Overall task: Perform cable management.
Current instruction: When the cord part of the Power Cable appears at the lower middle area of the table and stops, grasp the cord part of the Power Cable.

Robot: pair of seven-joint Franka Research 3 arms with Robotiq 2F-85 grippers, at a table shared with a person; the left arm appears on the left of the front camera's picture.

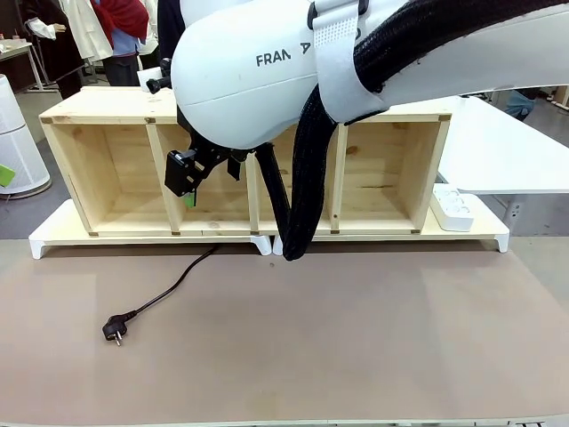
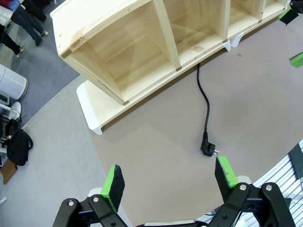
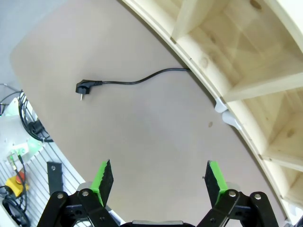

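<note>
The only print that can be read is dark lettering on the white robot arm casing [image 1: 240,80]. It reads "FRAN", then an "A" right against the white strap [image 1: 336,62] wrapped round the arm. The strap cuts off whatever follows.

glossy black cable [image 2: 207,111], brown mat [image 1: 356,338], pale wooden shelf [image 1: 116,107].
</note>
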